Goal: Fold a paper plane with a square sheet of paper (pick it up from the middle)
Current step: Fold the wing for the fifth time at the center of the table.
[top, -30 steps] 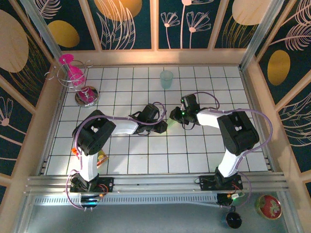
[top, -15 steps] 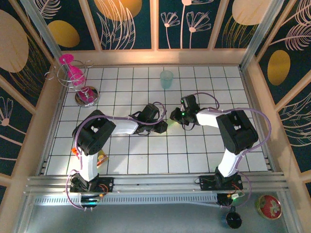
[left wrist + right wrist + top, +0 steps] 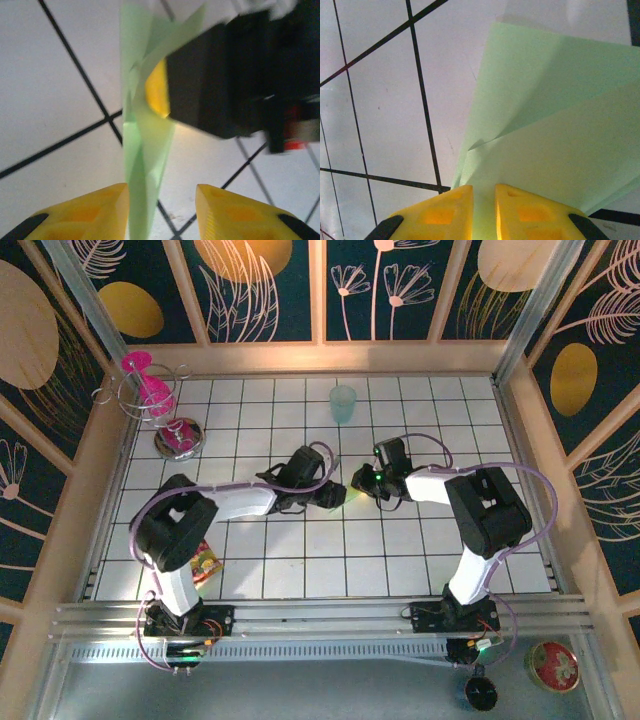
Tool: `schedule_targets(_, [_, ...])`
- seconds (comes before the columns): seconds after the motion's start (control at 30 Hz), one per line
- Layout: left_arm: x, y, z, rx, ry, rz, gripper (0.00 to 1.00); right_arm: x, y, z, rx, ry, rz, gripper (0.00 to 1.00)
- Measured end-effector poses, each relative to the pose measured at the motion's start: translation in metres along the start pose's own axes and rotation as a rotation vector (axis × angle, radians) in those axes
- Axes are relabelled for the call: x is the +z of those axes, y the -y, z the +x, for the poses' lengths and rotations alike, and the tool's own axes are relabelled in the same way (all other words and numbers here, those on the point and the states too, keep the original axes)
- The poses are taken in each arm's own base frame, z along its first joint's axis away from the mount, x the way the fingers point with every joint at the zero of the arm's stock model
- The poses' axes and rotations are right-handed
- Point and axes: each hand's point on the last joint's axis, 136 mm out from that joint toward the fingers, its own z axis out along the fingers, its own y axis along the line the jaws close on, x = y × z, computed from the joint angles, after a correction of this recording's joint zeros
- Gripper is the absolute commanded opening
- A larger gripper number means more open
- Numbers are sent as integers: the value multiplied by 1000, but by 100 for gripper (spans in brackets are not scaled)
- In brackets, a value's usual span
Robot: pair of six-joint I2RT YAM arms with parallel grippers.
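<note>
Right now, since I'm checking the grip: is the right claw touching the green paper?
Touching. The right wrist view shows the right claw part open with the green paper at its fingertips.

The white tiled surface (image 3: 400, 550), lined with a black grid, carries a translucent pale teal cup (image 3: 343, 403) standing upright at 12 o'clock, near the back edge. At 10 o'clock a pink object (image 3: 150, 388) sits in a wire stand, with a shiny metal dish (image 3: 179, 436) just beside it. A colourful packet (image 3: 205, 565) lies at 8 o'clock. Off the surface at 5 o'clock lie a round red tin (image 3: 554, 665) and a black disc (image 3: 481, 693).
</note>
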Motion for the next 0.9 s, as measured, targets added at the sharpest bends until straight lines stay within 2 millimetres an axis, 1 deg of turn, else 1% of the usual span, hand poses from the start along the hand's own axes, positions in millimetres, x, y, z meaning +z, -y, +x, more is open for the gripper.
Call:
schedule_targets(0.07, [-10, 8, -13, 4, 37, 16, 36, 0, 0, 0, 1, 1, -6, 20])
schedule_targets(0.17, [-12, 16, -21, -4, 49, 43, 26, 0, 0, 0, 1, 1, -14, 18])
schedule_targets(0.23, [-7, 21, -21, -14, 30, 68, 20, 0, 0, 0, 1, 1, -18, 16])
schedule_targets(0.4, [15, 23, -14, -30, -36, 104, 10, -1, 2, 0, 7, -4, -26, 13])
schedule_targets(0.53, [28, 22, -9, -36, -80, 114, 6, -1, 2, 0, 8, -6, -27, 10])
schedule_targets(0.6, [33, 18, -3, -45, -106, 103, 5, -1, 3, 0, 8, -7, -26, 9])
schedule_targets(0.7, [39, 13, 2, -56, -133, 86, 3, -1, 3, 0, 9, -9, -24, 8])
schedule_targets(0.9, [48, 2, 5, -74, -158, 64, 2, -1, 4, 1, 11, -12, -25, 8])
